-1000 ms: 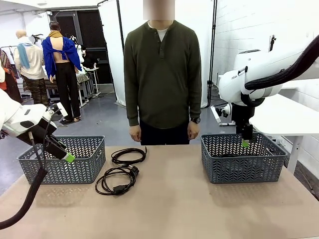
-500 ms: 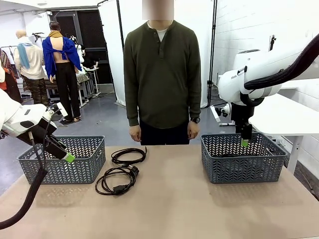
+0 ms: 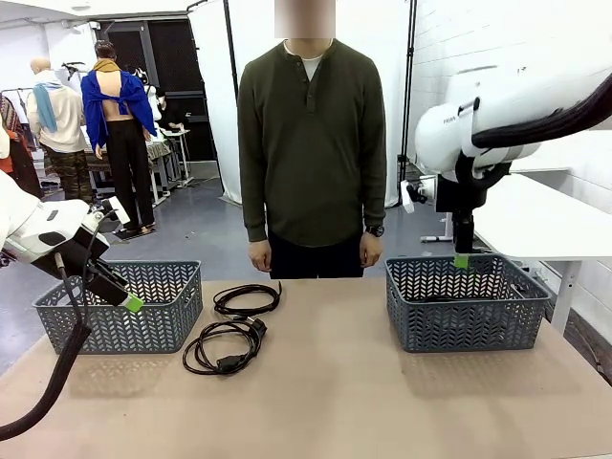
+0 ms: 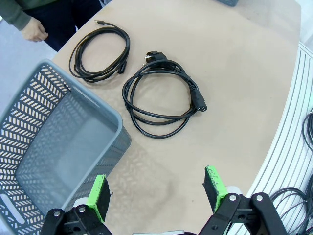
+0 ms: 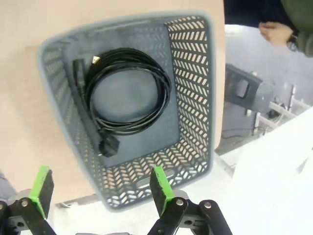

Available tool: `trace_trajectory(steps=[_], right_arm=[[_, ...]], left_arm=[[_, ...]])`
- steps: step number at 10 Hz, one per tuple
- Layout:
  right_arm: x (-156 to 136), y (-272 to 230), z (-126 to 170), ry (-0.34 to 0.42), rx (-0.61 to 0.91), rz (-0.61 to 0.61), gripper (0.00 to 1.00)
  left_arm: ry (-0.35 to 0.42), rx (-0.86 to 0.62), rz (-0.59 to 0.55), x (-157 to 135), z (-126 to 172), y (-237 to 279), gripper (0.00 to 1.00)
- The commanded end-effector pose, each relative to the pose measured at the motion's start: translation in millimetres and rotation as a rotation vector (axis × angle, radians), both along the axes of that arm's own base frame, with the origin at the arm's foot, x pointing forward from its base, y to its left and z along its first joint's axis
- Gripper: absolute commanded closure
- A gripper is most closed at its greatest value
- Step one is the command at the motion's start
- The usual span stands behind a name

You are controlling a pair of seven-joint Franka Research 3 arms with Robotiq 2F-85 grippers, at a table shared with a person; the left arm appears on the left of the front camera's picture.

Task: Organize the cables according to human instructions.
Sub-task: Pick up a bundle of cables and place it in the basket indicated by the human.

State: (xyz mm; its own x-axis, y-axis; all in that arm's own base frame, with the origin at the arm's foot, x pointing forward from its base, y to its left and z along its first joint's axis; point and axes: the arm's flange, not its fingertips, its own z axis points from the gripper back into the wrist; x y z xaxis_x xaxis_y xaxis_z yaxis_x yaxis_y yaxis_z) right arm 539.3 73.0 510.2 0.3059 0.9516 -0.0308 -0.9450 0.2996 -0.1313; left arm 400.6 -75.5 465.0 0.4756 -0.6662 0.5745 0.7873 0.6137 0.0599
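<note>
- The left pincer (image 4: 155, 182) hangs with its green pads spread wide and nothing between them, over the near corner of the left grey lattice basket (image 4: 85, 93).
- The right pincer (image 5: 100, 176) is just as wide and also holds nothing. It is poised above the right grey lattice basket (image 5: 190, 73), where coiled black cords lie flat on the bottom.
- Two more black cords lie on the tan surface (image 3: 382, 402) just right of the left basket. The larger loop (image 4: 200, 104), with chunky plugs, is nearer the robot. The smaller loop (image 4: 127, 46) lies beyond it, close but apart, toward the person in the olive shirt (image 3: 311, 143).
- Both loose loops lie ahead of the left pincer and well apart from the right one, so the left arm looks the nearer to take them.
- The larger loop is oval and lies slantwise to the pads, so a turn of the wrist is likely needed.
- The person's hands hang down, so which basket is meant cannot be told.
</note>
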Motion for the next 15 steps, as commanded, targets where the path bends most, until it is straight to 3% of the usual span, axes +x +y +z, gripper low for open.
trace_trajectory(steps=[1, 4, 8, 11, 14, 15], right_arm=[[-35, 15, 11, -0.021, 0.074, -0.088, 0.0], [-87, 36, 21, -0.112, 0.276, -0.14, 0.0], [-127, 64, 12, -0.208, 0.343, -0.127, 0.0], [-137, 75, -9, -0.231, 0.372, -0.107, 0.0], [-140, 75, -13, -0.193, 0.399, -0.095, 0.0], [-136, 80, -8, -0.206, 0.347, -0.092, 0.0]], left_arm=[[-0.002, -0.015, -0.008, 1, -1, 2, 0.0], [-0.002, -0.015, -0.008, 1, -1, 2, 0.0], [-0.002, -0.015, -0.008, 1, -1, 2, 0.0], [-0.002, -0.015, -0.008, 1, -1, 2, 0.0], [-0.002, -0.015, -0.008, 1, -1, 2, 0.0], [-0.002, -0.015, -0.008, 1, -1, 2, 0.0]])
